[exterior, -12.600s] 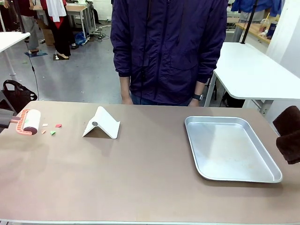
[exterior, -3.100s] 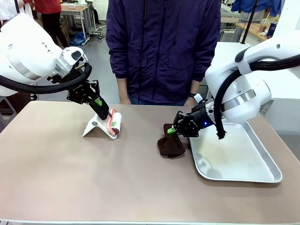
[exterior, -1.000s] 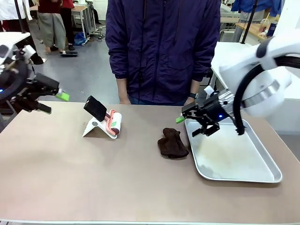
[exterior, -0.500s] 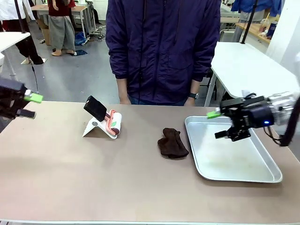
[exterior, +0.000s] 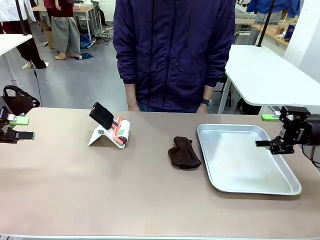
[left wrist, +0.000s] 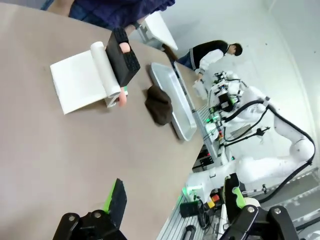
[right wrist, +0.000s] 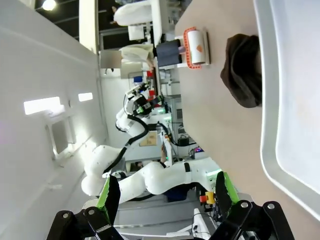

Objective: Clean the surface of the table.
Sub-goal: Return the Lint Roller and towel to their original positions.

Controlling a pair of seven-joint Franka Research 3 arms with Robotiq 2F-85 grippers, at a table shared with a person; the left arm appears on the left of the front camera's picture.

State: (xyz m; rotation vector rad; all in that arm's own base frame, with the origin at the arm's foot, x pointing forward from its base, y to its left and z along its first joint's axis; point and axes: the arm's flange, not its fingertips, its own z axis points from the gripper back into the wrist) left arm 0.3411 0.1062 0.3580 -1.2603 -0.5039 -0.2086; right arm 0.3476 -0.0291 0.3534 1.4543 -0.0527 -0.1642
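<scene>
The brownish table (exterior: pixel 100 190) carries a lint roller (exterior: pixel 120 131) resting on a white folded stand (exterior: pixel 102 138), its black handle pointing up and left. A crumpled dark brown cloth (exterior: pixel 184 152) lies near the middle, just left of the metal tray (exterior: pixel 245 162). My left gripper (exterior: pixel 22 127) hovers open at the table's left edge, holding nothing. My right gripper (exterior: pixel 263 131) stands open over the tray's right side, also holding nothing. The left wrist view shows the roller (left wrist: pixel 107 67), cloth (left wrist: pixel 159 102) and open left gripper (left wrist: pixel 176 200). The right wrist view shows the cloth (right wrist: pixel 242 70), roller (right wrist: pixel 196 47) and open right gripper (right wrist: pixel 166 192).
A person in a dark blue jacket (exterior: pixel 175 50) stands at the far edge, hands down behind it. A white table (exterior: pixel 265 75) stands beyond the right corner. The nearest strip of the brown top is bare.
Both arms have drawn back outward: the left to the table's left edge, the right across the tray to the right edge. The roller and the cloth lie where they were let go.
</scene>
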